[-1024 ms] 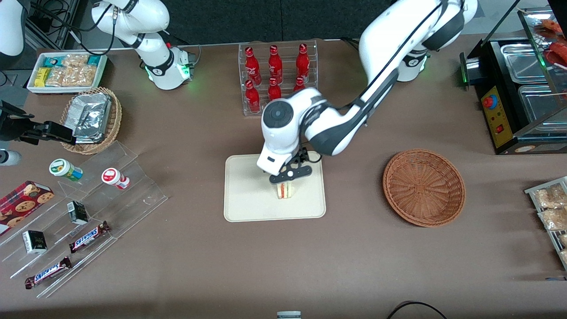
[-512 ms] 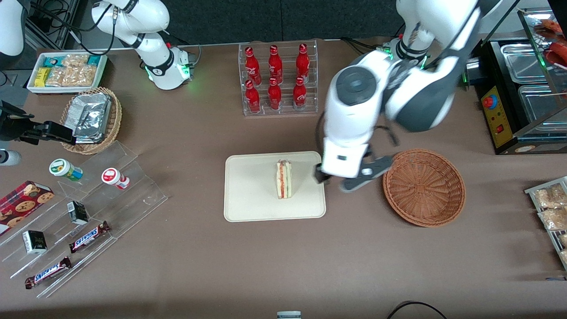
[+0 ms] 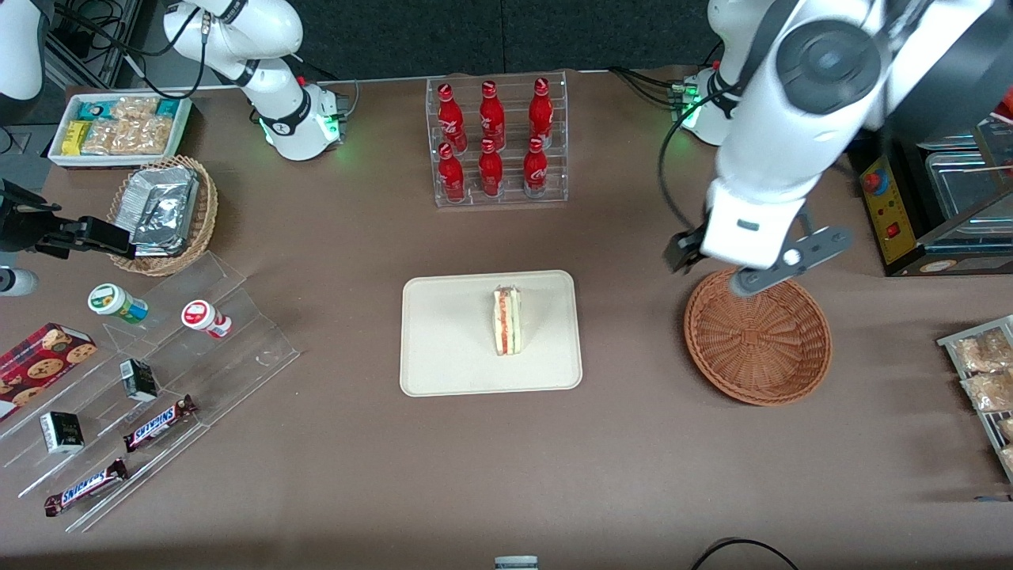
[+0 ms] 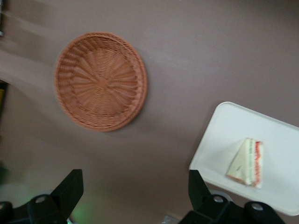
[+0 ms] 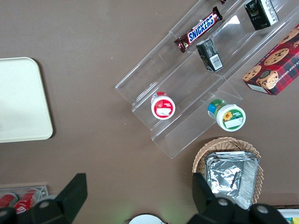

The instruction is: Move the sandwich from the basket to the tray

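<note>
The sandwich (image 3: 507, 321), a pale wedge with red and green layers, lies alone on the cream tray (image 3: 443, 348) at the middle of the table. Toward the working arm's end sits the reddish-brown wicker basket (image 3: 757, 348) with nothing in it. My left gripper (image 3: 712, 265) hangs high over the basket's rim farthest from the front camera, open and holding nothing. The left wrist view looks down on the basket (image 4: 100, 79), the tray (image 4: 233, 126) and the sandwich (image 4: 246, 162), with the open gripper (image 4: 134, 184) over bare tabletop.
A clear rack of red bottles (image 3: 495, 142) stands farther from the camera than the tray. A black appliance (image 3: 910, 182) and snack packets (image 3: 985, 372) sit at the working arm's end. An acrylic stand with snacks (image 3: 158, 372) and a foil-packet basket (image 3: 166, 214) lie toward the parked arm's end.
The gripper let go of the sandwich on the tray, rose, and swung toward the working arm's end to above the basket. The sandwich stays on the tray.
</note>
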`<action>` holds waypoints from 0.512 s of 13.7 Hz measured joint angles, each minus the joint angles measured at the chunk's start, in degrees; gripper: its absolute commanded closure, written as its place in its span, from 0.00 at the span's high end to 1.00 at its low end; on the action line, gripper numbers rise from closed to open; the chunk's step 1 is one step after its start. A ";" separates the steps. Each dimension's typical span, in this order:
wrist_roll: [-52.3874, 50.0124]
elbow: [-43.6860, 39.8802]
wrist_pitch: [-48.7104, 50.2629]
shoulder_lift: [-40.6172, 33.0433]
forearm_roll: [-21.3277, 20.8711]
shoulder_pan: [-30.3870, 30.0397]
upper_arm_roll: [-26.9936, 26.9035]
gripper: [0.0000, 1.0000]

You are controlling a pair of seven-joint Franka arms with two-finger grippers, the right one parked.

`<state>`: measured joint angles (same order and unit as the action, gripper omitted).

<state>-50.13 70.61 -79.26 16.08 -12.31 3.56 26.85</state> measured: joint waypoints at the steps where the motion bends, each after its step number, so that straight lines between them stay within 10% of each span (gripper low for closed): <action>1: 2.63 0.70 0.59 -1.68 0.82 -0.04 -1.71 0.99; 7: 27.00 5.24 4.66 -11.45 9.10 -0.27 -17.53 0.99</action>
<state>-23.13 75.84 -74.59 4.63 -3.22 3.29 9.33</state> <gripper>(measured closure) 0.004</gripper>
